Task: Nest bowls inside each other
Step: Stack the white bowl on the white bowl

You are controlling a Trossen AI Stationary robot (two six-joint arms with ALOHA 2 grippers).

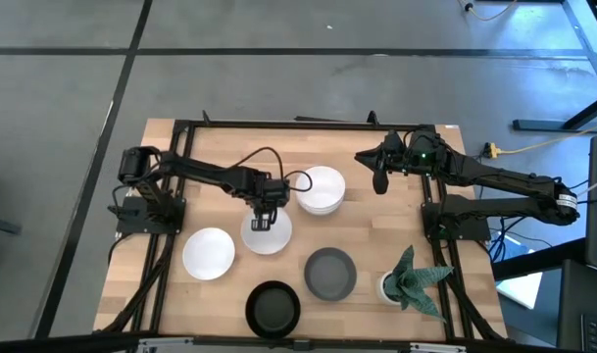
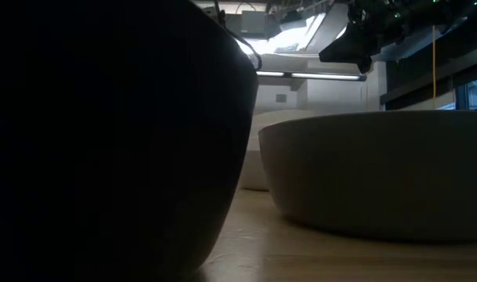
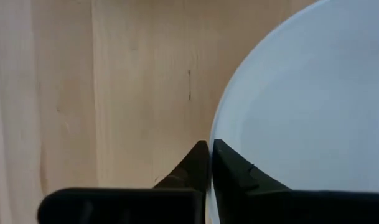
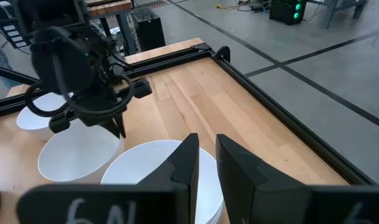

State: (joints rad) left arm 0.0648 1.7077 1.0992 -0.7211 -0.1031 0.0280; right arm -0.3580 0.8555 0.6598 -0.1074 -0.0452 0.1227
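Note:
Several bowls stand on the wooden table. A stack of white bowls point(image 1: 320, 189) is at the middle. A single white bowl point(image 1: 269, 235) sits just near-left of it, another white bowl point(image 1: 208, 253) farther left. A grey bowl point(image 1: 329, 273) and a black bowl point(image 1: 273, 308) stand toward the near edge. My left gripper point(image 1: 264, 218) is shut on the single white bowl's rim. My right gripper point(image 1: 379, 179) hovers in the air to the right of the stack, touching nothing, with a narrow gap between its fingers point(image 4: 205, 155). My left gripper point(image 3: 210, 152) pinches the single white bowl's rim point(image 3: 215, 134) on its far side. One finger point(image 3: 229, 165) is inside the bowl and the other point(image 3: 192, 165) is outside. The fingers come from above, pointing down. Whether the bowl is lifted or on the table, I cannot tell.
A small white pot with a spiky green plant point(image 1: 408, 279) stands near the right near corner. A black frame point(image 1: 308, 125) runs along the table's far edge and sides. In the low view the black bowl point(image 2: 105, 141) and grey bowl point(image 2: 379, 172) fill the foreground.

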